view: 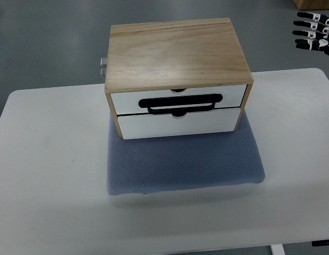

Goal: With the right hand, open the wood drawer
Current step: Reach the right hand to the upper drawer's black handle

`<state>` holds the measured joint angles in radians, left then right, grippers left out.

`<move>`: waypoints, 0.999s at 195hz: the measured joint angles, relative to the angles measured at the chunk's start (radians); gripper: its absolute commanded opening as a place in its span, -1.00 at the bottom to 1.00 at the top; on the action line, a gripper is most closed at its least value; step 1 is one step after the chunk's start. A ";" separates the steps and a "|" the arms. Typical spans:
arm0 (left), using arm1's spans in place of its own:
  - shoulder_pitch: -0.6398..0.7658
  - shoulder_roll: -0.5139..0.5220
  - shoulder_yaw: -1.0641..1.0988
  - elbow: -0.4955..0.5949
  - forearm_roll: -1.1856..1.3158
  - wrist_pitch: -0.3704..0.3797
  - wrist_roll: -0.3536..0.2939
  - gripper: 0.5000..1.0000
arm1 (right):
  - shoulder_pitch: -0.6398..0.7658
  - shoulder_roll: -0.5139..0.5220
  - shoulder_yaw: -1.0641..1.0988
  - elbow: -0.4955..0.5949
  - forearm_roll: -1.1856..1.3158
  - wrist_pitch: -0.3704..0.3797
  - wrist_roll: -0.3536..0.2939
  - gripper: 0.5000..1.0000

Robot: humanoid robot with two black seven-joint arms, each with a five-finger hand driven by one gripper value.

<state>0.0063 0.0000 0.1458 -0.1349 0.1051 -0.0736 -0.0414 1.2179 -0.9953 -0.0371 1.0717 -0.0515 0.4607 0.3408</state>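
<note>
A wooden drawer box [178, 53] stands on a blue-grey mat [183, 162] in the middle of a white table [48, 175]. It has two white drawer fronts, an upper [127, 102] and a lower [178, 125], both closed, with black handles [183, 102] where they meet. My right hand [313, 32] shows at the top right edge, above and to the right of the box and well clear of it. Its black fingers [305, 24] are spread, point left and hold nothing. The left hand is out of view.
A small metal fitting [103, 66] sticks out at the box's back left. The table's far edge runs behind the box, with grey floor [48, 42] beyond. A brown object [313, 3] sits at the top right corner.
</note>
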 measured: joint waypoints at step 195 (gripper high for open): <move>0.000 0.000 0.000 0.000 -0.001 0.000 0.000 1.00 | 0.129 0.198 0.058 0.340 -0.633 0.067 -0.012 0.81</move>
<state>0.0061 0.0000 0.1457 -0.1350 0.1046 -0.0737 -0.0413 1.3465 -0.7975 0.0204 1.4115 -0.6850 0.5280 0.3284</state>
